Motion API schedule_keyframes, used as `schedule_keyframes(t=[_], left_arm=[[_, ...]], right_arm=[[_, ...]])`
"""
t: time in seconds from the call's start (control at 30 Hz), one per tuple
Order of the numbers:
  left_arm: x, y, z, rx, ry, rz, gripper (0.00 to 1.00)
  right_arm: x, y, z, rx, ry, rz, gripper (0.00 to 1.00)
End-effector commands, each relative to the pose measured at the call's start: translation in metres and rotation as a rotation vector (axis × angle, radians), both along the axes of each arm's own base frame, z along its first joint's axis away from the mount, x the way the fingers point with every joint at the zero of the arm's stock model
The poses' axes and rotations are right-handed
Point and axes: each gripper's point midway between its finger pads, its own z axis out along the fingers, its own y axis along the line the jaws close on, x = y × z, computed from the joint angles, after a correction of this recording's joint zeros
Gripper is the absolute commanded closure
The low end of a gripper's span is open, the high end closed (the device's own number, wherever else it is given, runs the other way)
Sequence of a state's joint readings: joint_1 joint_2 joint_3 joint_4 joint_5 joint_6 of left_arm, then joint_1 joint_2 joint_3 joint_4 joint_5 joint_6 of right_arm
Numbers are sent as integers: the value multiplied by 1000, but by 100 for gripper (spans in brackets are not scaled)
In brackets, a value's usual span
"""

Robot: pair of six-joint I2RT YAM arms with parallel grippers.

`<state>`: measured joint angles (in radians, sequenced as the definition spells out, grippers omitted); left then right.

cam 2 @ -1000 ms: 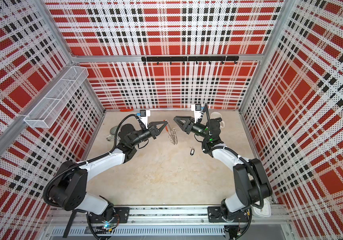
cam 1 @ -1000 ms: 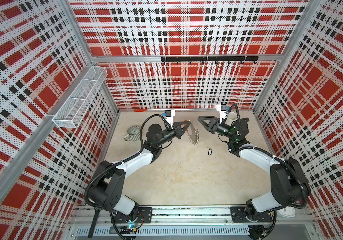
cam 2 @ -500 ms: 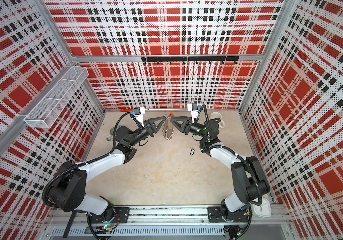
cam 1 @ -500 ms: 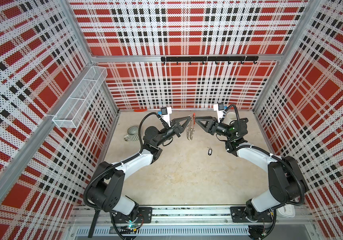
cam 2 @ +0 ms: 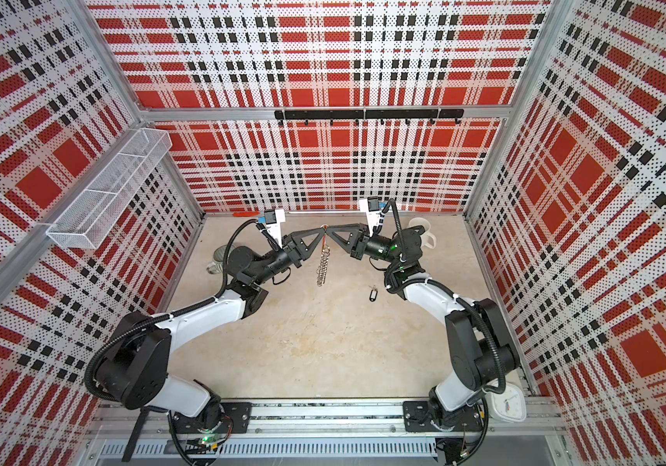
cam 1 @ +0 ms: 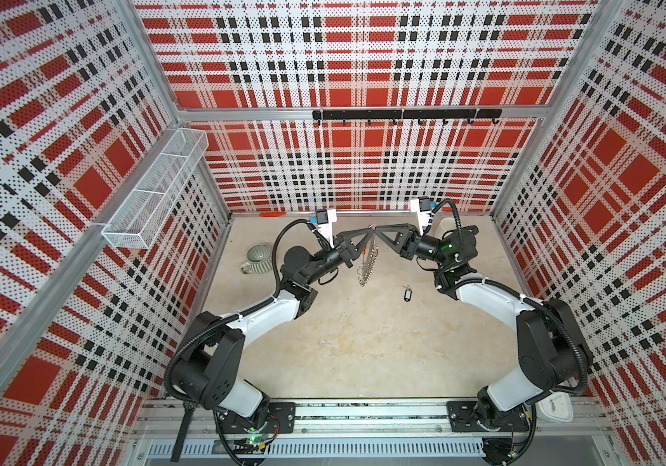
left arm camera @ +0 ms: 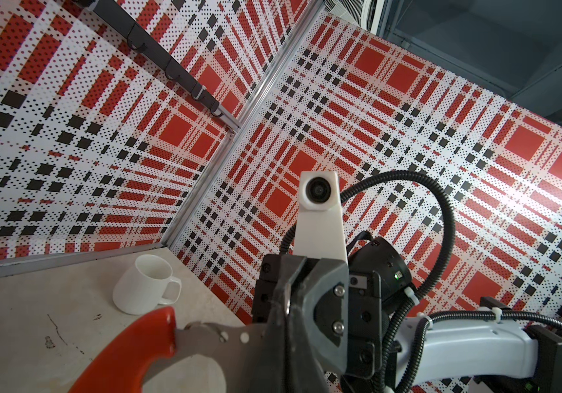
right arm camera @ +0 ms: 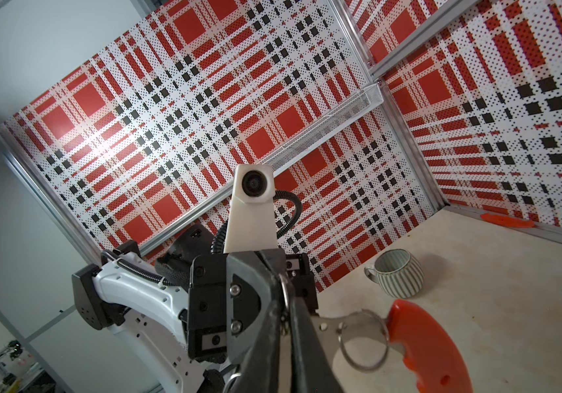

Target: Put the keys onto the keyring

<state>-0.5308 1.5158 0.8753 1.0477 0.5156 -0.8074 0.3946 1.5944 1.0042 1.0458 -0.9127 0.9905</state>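
The left end effector [cam 1: 366, 235] is shut tight and the right end effector [cam 1: 378, 233] is closing on the top of the dangly keyring [cam 1: 367, 264]. The keys [cam 1: 406, 293] look tiny and light. They lie on the worktop [cam 1: 343, 347] near the keyring. Their black tag [cam 1: 407, 297] seems best to grab.

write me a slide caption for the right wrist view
Right tool and left tool meet tip to tip, the left shut and the right closing on the keyring; a striped mug stands beyond.

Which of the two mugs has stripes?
The grey mug beside the left arm: its side is striped, while the white mug behind the right arm is plain.
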Motion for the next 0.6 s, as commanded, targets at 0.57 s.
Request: schedule_keyframes(t=[0.57], left_arm=[[-1,10,-27,331,-223,117,61]], right_arm=[[22,-6,-25,-479,-172,-213,100]])
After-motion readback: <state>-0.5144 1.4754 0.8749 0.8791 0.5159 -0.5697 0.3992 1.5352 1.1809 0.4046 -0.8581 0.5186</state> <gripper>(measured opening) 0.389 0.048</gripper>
